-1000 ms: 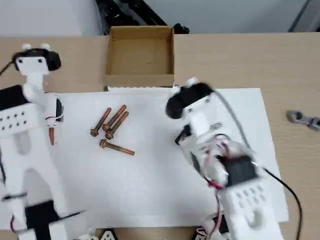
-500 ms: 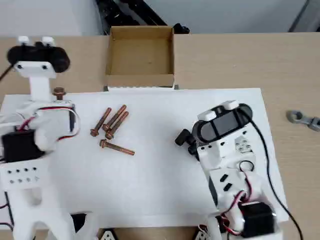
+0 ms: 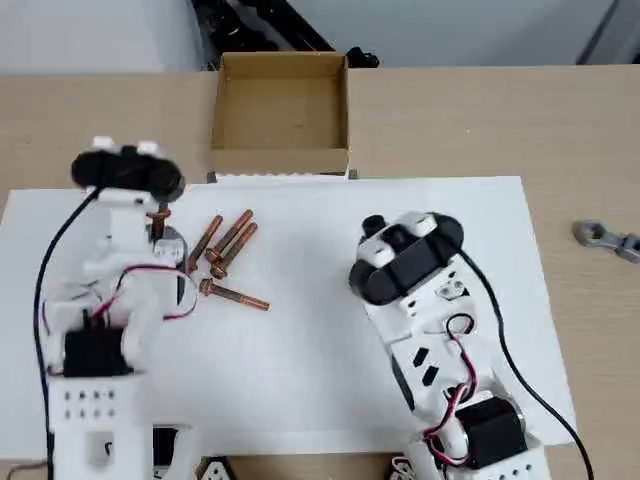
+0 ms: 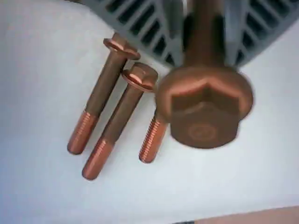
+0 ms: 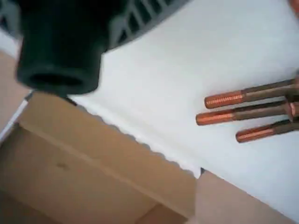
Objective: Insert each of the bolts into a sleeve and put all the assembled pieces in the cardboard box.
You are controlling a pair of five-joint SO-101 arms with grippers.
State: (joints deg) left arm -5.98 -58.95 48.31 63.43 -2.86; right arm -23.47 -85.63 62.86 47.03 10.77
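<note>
Gripping a bolt [image 4: 204, 105] between left fingers [image 4: 135, 25], right fingers [image 5: 138, 14] clamped around black sleeve [image 5: 60, 51]

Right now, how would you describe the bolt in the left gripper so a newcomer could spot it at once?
Start at the white sheet in front of the cardboard box; four loose bolts lie on its left part. Just beside them, the left gripper clamps a fifth bolt, the only one held rather than lying flat.
</note>
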